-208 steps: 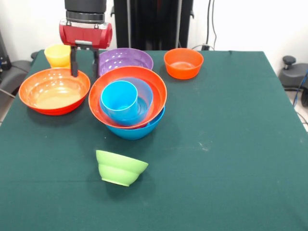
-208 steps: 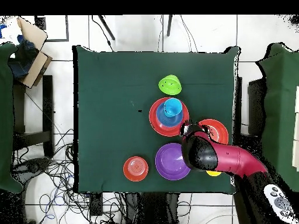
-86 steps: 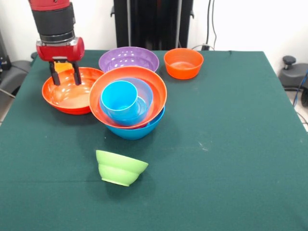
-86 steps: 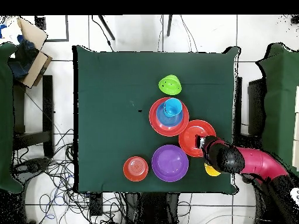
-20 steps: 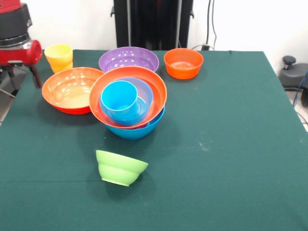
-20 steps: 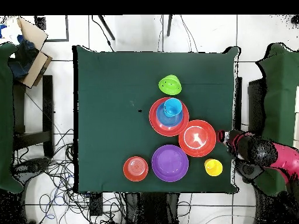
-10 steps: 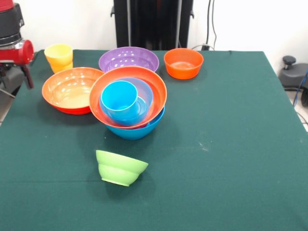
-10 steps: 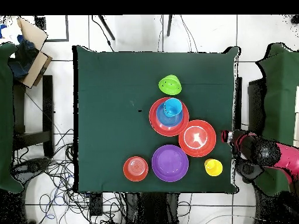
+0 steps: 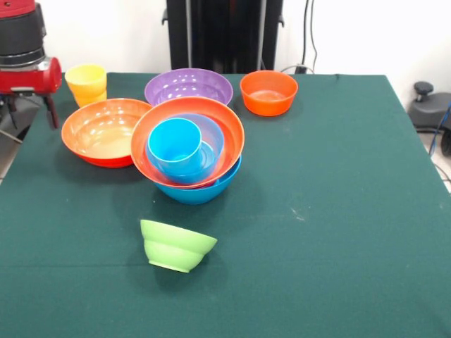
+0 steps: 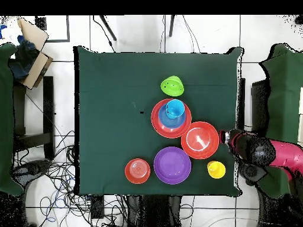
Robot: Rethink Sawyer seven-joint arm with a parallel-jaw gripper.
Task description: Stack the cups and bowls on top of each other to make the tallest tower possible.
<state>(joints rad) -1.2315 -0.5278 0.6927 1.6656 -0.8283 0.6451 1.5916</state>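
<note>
Starting nearest the front camera, the green bowl [image 9: 177,245] sits tipped on the green table [image 9: 338,211], apart from everything else. Behind it stands the tower [image 9: 187,151]: a blue bowl at the bottom, an orange bowl nested in it, a smaller blue bowl inside that, and the blue cup [image 9: 174,146] on top, leaning toward one side. Any magenta bowl within the pile is hidden by the orange rim.

Just beside the tower lies the loose large orange bowl [image 9: 97,131], its rim close to or touching the tower; contact cannot be confirmed. Farther back are the purple bowl [image 9: 188,88], the small orange bowl [image 9: 268,92] and the yellow cup [image 9: 86,82].

The gripper [image 9: 29,113] hangs at the table's edge beside the large orange bowl and the yellow cup, holding nothing. One finger shows clearly; the other is fainter against the clutter behind, but the jaws stand wide apart.

Judgement: the step in hand looks like fetching another piece. The large orange bowl is nearest; a grasp over its rim, lifted straight up, should avoid disturbing the tower. Placement on the leaning blue cup needs care, since an off-centre load may topple the tower.
</note>
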